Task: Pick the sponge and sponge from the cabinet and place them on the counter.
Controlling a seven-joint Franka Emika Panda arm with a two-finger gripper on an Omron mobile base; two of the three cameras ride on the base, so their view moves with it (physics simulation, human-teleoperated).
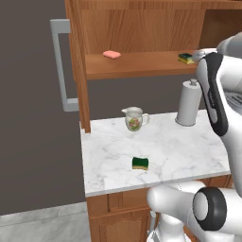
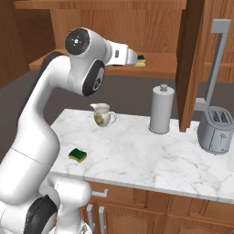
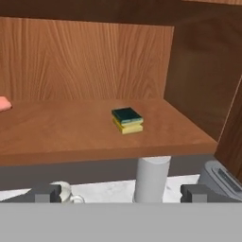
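Observation:
One sponge, yellow with a dark green top, lies on the white marble counter near its front edge, also visible as the sponge. The other sponge rests on the wooden shelf of the open cabinet, towards its right end, seen too as the sponge and the sponge. My gripper is open and holds nothing. It hangs level with the shelf's front edge, a short way in front of that sponge and apart from it.
A flat pink block lies on the shelf's left part. On the counter stand a floral jug, a paper towel roll under the shelf sponge, and a toaster at the right. The cabinet door stands open.

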